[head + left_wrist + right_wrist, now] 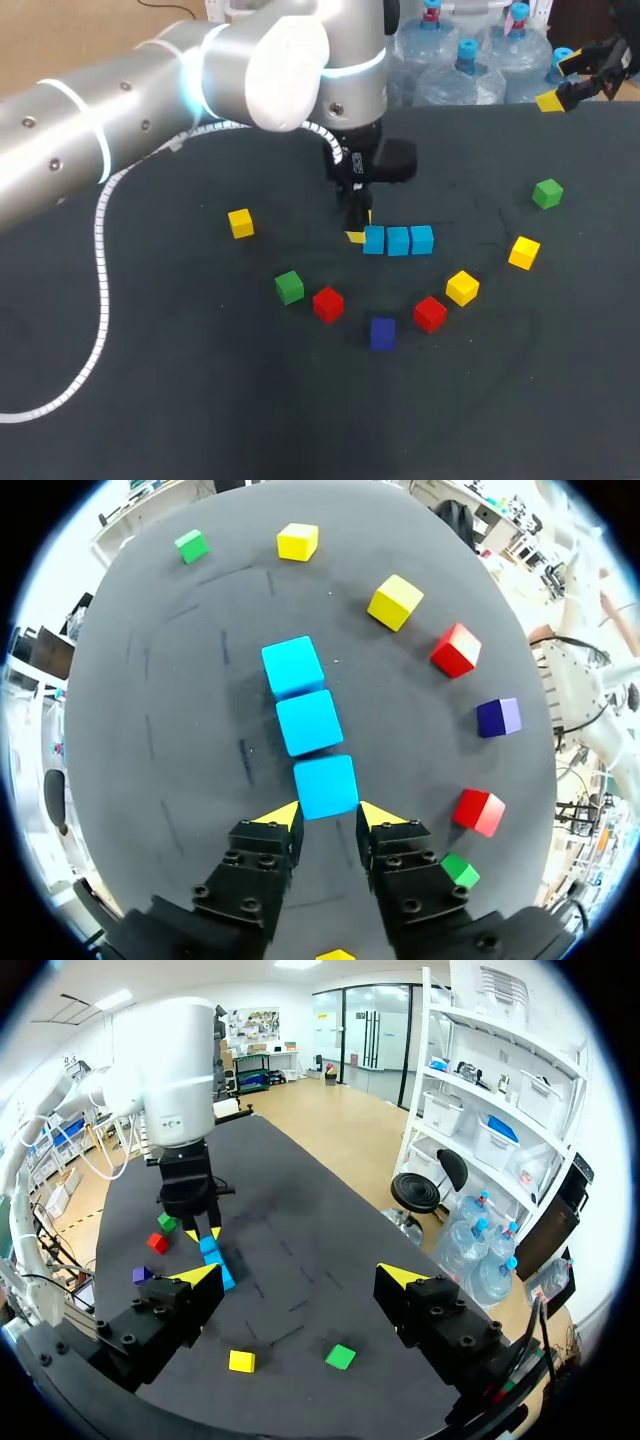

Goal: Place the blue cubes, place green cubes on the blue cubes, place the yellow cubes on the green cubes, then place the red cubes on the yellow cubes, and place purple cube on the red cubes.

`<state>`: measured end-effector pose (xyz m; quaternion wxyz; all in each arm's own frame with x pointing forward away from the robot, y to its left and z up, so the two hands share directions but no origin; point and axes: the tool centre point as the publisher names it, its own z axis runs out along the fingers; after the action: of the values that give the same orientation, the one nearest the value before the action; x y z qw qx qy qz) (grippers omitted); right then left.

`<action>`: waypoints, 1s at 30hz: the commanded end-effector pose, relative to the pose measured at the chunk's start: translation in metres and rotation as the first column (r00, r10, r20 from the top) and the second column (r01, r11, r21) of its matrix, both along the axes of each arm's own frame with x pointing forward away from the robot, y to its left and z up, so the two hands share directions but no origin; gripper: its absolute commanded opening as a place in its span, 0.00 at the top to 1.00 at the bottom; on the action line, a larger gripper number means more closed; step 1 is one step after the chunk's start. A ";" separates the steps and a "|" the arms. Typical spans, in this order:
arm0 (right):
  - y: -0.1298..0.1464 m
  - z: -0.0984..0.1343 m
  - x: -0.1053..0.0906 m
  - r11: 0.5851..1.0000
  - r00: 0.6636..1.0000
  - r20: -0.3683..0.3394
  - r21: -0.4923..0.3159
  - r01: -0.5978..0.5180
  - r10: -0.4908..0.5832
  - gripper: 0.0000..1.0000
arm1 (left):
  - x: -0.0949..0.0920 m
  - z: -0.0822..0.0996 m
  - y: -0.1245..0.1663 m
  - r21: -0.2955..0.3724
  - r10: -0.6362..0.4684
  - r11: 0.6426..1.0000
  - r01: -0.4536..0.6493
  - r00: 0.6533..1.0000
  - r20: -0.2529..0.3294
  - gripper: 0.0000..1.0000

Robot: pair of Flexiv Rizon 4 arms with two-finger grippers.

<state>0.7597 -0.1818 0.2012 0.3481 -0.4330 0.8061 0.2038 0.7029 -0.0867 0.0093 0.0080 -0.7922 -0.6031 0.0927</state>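
Three blue cubes lie in a touching row at mid-table. My left gripper stands at the row's left end. In the left wrist view its yellow tips press both sides of the nearest blue cube, at its near edge, and the cube rests on the table. The other two blue cubes run on ahead of it. My right gripper hangs open and empty over the far right table edge; its fingers are spread wide.
Loose cubes ring the row: yellow; green; red; purple. The left arm's white cable trails over the table's left side.
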 end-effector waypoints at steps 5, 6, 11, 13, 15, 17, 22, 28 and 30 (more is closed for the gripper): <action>0.000 0.000 0.000 1.000 1.000 0.001 0.000 0.001 -0.001 0.00 | 0.004 -0.001 0.000 0.007 0.001 1.000 -0.001 1.000 -0.011 1.00; 0.000 0.000 0.000 1.000 1.000 0.001 0.000 0.001 -0.001 0.00 | 0.004 -0.002 0.000 0.006 0.002 1.000 -0.002 1.000 -0.011 1.00; 0.000 0.000 0.000 1.000 1.000 0.001 0.000 0.001 -0.001 0.00 | 0.005 -0.002 0.002 -0.001 0.019 1.000 -0.019 1.000 -0.010 1.00; 0.000 0.000 0.000 1.000 1.000 0.001 0.000 0.001 -0.001 0.00 | 0.005 -0.002 0.002 -0.002 0.022 1.000 -0.022 1.000 -0.011 1.00; 0.000 0.000 0.000 1.000 1.000 0.001 0.000 0.001 -0.001 0.00 | 0.004 -0.002 0.003 -0.006 0.033 0.999 -0.033 0.999 -0.013 1.00; 0.000 0.000 0.000 1.000 1.000 0.001 0.000 0.001 -0.001 0.00 | 0.004 -0.002 0.003 -0.010 0.039 0.999 -0.040 0.999 -0.014 1.00; 0.000 0.000 0.000 1.000 1.000 0.001 0.000 0.001 -0.001 0.00 | 0.001 -0.003 0.004 -0.011 0.049 0.999 -0.049 0.999 -0.018 1.00; 0.000 0.000 0.000 1.000 1.000 0.001 0.000 0.001 -0.001 0.00 | -0.001 -0.004 0.006 -0.011 0.056 0.998 -0.056 0.998 -0.025 1.00; 0.000 0.000 0.000 1.000 1.000 0.001 0.000 0.001 -0.001 0.00 | -0.002 -0.004 0.006 -0.011 0.057 0.998 -0.058 0.998 -0.029 1.00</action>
<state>0.7597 -0.1818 0.2012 0.3481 -0.4330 0.8061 0.2038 0.7026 -0.0823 0.0052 0.0102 -0.7736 -0.6244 0.1076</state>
